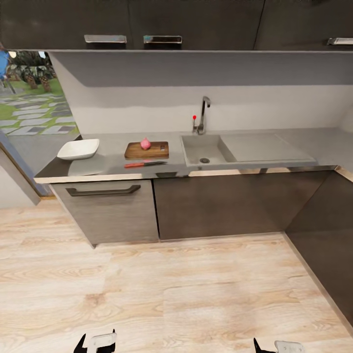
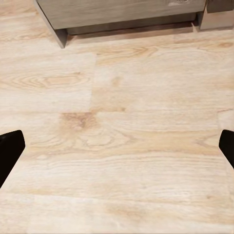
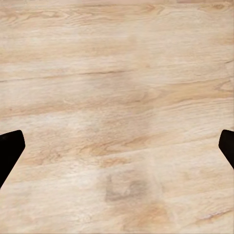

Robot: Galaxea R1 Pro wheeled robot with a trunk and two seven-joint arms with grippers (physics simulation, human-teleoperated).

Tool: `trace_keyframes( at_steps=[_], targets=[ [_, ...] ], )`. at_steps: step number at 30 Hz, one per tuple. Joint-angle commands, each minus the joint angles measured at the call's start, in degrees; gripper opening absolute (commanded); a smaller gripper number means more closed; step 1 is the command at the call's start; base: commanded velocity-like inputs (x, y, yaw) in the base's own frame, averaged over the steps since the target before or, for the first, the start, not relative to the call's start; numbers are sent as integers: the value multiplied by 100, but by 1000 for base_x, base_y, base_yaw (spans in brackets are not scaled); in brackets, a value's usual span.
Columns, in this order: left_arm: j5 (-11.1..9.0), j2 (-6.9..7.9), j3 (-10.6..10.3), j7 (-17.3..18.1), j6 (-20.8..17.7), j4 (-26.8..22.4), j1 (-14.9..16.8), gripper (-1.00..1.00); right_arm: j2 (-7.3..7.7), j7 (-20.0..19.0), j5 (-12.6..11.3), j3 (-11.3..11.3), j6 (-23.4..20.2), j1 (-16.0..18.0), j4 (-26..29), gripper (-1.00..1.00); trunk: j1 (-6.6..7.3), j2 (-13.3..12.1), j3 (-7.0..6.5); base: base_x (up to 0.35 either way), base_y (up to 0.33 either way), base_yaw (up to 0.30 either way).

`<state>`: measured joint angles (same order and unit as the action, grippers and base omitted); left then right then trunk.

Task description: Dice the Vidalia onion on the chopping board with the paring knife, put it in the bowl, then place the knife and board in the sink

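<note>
Pink Vidalia onion (image 1: 145, 143) whole on the chopping board (image 1: 147, 150), paring knife (image 1: 145, 164) just beside it along the countertop (image 1: 115, 159) front edge; bowl (image 1: 78, 149) near the left corner, sink (image 1: 206, 150) right. Left gripper (image 2: 117, 146) and right gripper (image 3: 117, 146) spread wide, holding nothing, over bare wooden floor (image 1: 176, 294) well apart from the cabinets (image 1: 113, 208).

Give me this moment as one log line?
onion: whole, on board | knife: on counter by board | bowl: empty | sink: empty | both pincers: open, high over floor

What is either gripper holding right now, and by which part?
Nothing. The left gripper and right gripper are both open over bare light wooden floor; the red-handled paring knife lies on the grey countertop.
</note>
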<state>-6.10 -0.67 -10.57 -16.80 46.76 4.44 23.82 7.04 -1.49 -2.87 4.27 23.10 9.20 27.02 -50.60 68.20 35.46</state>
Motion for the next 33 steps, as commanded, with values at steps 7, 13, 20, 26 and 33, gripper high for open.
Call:
trace_keyframes(
  at_steps=[7, 13, 20, 26, 33],
  targets=[
    [-58, -4, -50, 1, 34, 22, 9, 100, -1, -17, -30, 3, 19, 3, -4, 100, -154, 285, 68, 0, 0, 0],
    [-58, -4, -50, -1, 33, 22, 9, 100, -1, -18, -30, 3, 19, 3, -4, 100, -286, 526, 122, 0, 0, 0],
    [-58, -4, -50, 1, 34, 22, 9, 100, 1, -18, -30, 3, 19, 3, -4, 100, -440, 806, 185, 0, 0, 0],
    [-58, -4, -50, -12, 34, 22, 9, 100, 0, -17, -30, 3, 19, 3, -4, 100, -572, 1047, 239, 0, 0, 0],
    [-58, -4, -50, -16, 35, 22, 9, 100, 0, -18, -30, 3, 19, 3, -4, 100, -726, 1328, 303, 0, 0, 0]
  ],
)
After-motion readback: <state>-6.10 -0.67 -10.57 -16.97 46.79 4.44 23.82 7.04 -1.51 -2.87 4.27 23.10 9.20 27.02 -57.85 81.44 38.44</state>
